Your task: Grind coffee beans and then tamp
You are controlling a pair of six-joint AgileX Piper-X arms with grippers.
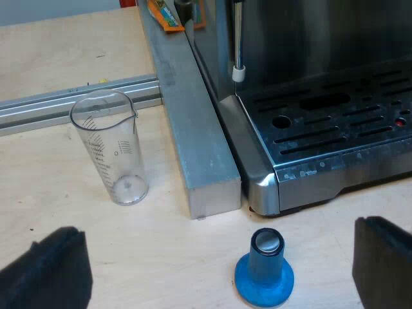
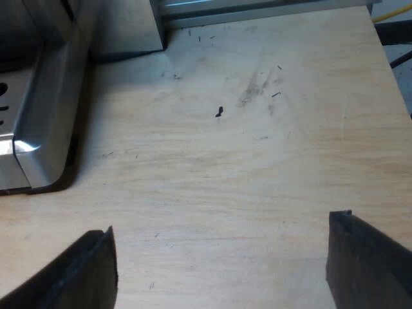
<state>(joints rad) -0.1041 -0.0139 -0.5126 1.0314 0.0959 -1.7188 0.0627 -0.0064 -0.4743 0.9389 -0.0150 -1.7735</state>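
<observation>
A blue tamper point(image 1: 264, 270) with a silver top stands upright on the wooden table, just off the corner of the espresso machine's drip tray point(image 1: 335, 138). My left gripper point(image 1: 222, 273) is open above the table, its two black fingers wide apart with the tamper between them, untouched. A clear measuring glass point(image 1: 116, 148) stands empty beside a metal bar. The machine's steam wand point(image 1: 238, 45) hangs over the tray. My right gripper point(image 2: 222, 261) is open over bare wood, beside the machine's base corner point(image 2: 35, 135), holding nothing.
A thick aluminium bar point(image 1: 190, 129) runs along the machine's side, and a thinner rail point(image 1: 64, 103) crosses behind the glass. Another rail point(image 2: 257, 9) lies at the far edge of the wood in the right wrist view. An orange packet point(image 1: 164, 16) lies on the bar.
</observation>
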